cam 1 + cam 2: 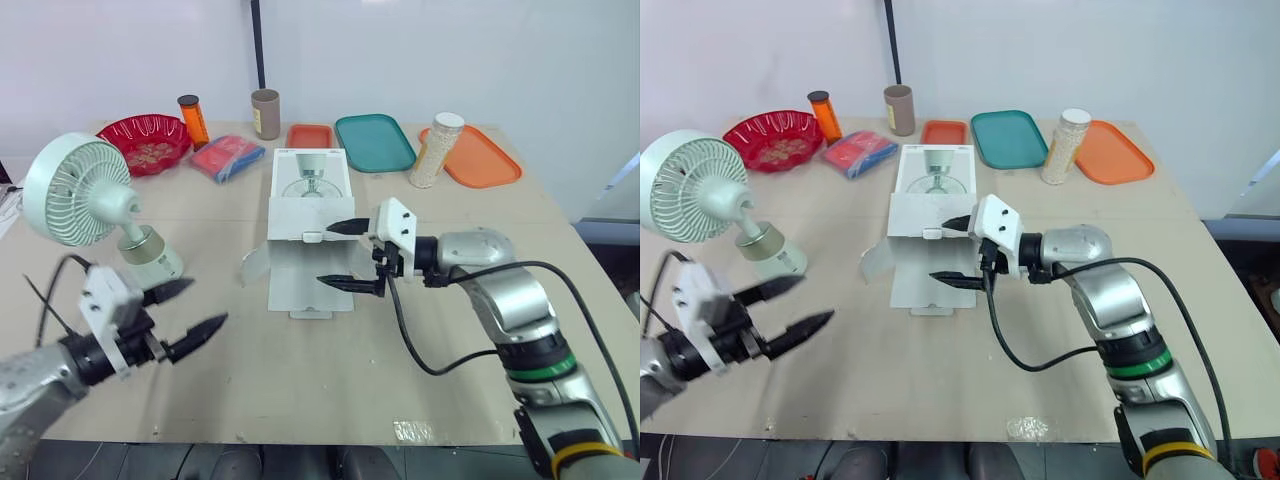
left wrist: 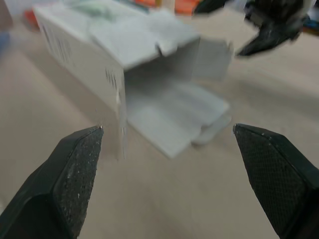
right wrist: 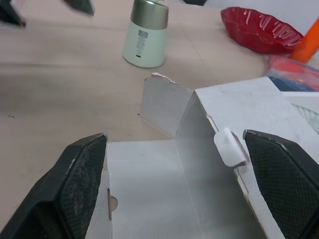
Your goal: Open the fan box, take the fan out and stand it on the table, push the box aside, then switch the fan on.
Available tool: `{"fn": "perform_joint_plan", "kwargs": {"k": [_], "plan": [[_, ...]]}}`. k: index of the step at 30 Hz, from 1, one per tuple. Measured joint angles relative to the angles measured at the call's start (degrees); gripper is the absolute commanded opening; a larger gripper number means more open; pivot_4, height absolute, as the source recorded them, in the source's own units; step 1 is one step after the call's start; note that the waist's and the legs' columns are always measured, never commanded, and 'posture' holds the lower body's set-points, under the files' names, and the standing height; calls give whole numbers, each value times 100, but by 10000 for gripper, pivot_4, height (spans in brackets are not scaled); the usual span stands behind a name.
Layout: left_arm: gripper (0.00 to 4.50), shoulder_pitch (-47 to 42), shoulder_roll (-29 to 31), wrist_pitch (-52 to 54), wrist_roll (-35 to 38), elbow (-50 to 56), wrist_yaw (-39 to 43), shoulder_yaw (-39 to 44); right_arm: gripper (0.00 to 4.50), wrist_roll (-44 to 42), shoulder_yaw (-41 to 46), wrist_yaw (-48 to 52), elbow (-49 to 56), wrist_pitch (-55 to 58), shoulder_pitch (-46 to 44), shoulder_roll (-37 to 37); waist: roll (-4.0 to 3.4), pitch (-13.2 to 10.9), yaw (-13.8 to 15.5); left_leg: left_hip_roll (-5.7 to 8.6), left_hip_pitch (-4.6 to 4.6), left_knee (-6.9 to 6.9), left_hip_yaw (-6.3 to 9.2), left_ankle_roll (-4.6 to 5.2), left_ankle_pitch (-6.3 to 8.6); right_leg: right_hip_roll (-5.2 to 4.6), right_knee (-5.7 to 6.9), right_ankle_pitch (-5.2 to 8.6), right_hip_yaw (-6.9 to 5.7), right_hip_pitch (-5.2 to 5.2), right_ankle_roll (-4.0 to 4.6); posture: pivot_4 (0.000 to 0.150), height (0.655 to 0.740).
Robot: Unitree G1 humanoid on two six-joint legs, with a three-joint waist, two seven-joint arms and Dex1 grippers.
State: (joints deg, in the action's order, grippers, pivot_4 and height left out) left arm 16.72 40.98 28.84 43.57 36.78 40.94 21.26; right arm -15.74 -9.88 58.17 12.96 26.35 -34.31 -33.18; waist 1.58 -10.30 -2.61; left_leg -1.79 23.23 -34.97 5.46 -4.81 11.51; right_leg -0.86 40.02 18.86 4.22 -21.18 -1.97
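1. On the left of the table (image 1: pixel 450 330), the fan (image 1: pixel 75 190) is standing upright on its base, out of the box (image 1: pixel 308 215), so I am judging that the push-aside step is now in hand.
2. The box is lying mid-table with its flaps open toward me. My right gripper (image 1: pixel 326 254) is hovering at that open end, fingers spread and empty.
3. My left gripper (image 1: pixel 206 303) is hanging near the fan's base, likewise spread and holding nothing.
4. The next move, I am thinking, calls for a low sideways shove away from the fan, so the light carton slides rather than crumples.
5. The tabletop is looking pale and smooth. A red bowl (image 1: pixel 145 140), a teal tray (image 1: pixel 374 141) and an orange tray (image 1: pixel 480 155) are sitting along the far edge, below a white wall.
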Motion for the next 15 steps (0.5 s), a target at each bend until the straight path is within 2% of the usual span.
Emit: {"fn": "perform_joint_plan", "kwargs": {"k": [4, 7, 11, 15], "plan": [[44532, -117, -188, -467, -443, -401, 252, -345, 45000, -193, 497, -483, 824, 709, 544, -279, 0, 0, 21, 2, -1, -3, 4, 0, 0, -1, 1, 0, -2, 6, -1, 1500, 7400], [44532, -261, -191, -621, -595, -740, 411, -376, 45000, -319, 932, -1041, 1038, 1396, 674, -278, 0, 0, -5, 0, -4, -3, 1, 0, 0, 2, 2, 0, 0, 5, 0, 1500, 7400], [44532, -449, -181, -761, -712, -945, 679, -436, 45000, -364, 1122, -1716, 919, 2044, 713, -31, 0, 1, -19, -3, -5, 2, 1, 2, 1, 6, 1, 0, 1, 3, 0, 1500, 7400], [44532, -528, -230, -768, -768, -964, 677, -569, 45000, -137, 792, -2002, 295, 1890, 732, 241, 0, 0, -13, -1, -2, 1, 0, 2, 1, 2, 0, 0, 1, 3, 0, 1500, 7400]]}}
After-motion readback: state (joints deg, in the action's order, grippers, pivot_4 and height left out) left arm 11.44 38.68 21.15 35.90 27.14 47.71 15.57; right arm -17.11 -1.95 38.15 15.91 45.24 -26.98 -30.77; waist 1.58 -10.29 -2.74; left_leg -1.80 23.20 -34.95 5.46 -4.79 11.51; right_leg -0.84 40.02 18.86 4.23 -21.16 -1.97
